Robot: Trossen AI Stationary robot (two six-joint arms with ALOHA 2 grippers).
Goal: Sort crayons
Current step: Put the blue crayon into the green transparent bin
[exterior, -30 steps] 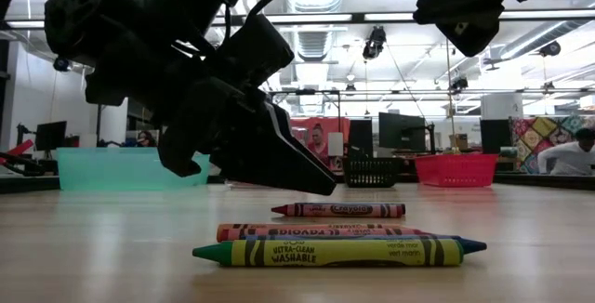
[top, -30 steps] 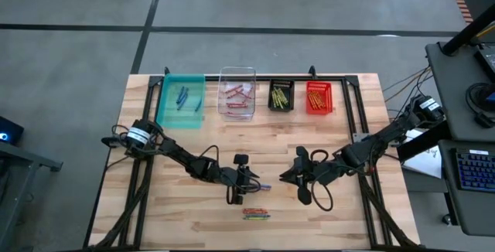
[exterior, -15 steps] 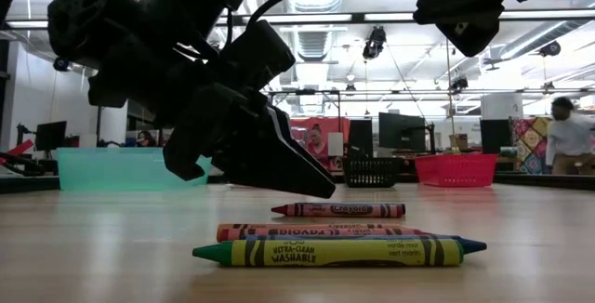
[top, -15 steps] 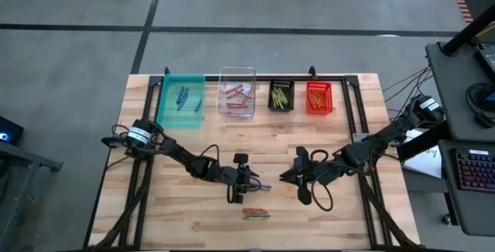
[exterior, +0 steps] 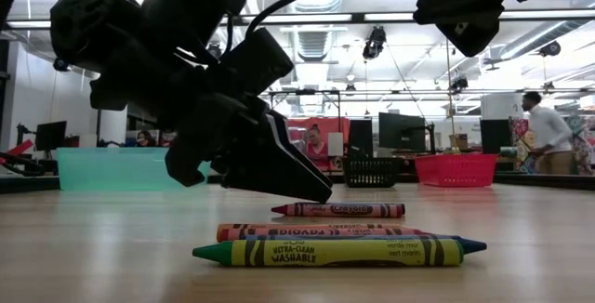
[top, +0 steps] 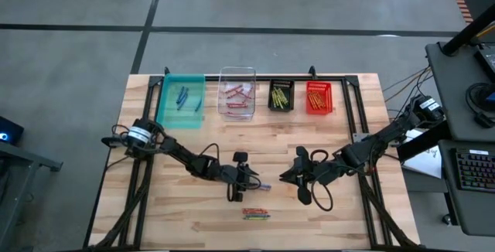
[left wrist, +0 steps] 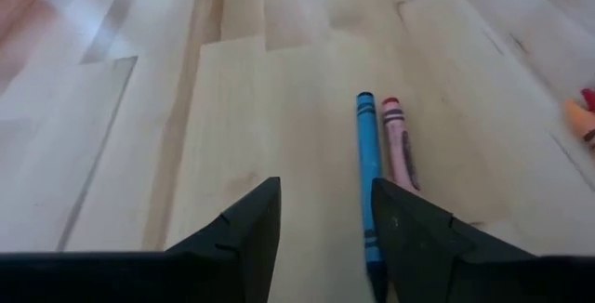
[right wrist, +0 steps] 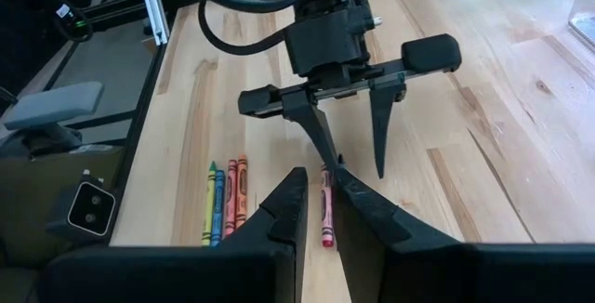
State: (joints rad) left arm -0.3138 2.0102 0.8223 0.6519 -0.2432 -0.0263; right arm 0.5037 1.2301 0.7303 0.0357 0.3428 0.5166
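Table (top: 356, 97) first: its far edge carries the teal bin (top: 182, 101), clear bin (top: 237, 93), black bin (top: 281, 96) and red bin (top: 319, 97), each already holding crayons. The right gripper (top: 298, 176) waits near the table's middle, fingers a narrow gap apart and holding nothing. The left gripper (left wrist: 325, 201) hangs low with its fingers partly open and empty.

The blue crayon (left wrist: 368, 173) and pink crayon (left wrist: 398, 140) lie touching, side by side. They sit under one finger, not in the gap. Closing from here would likely shove them sideways, pinch both together, or roll one toward the four loose crayons (top: 256, 214) nearer the front edge.

Only the left wrist view shows that offset and the blue crayon clearly. The right wrist view shows one fingertip just beside the pink one. The low view shows the fingers clear of the wood.
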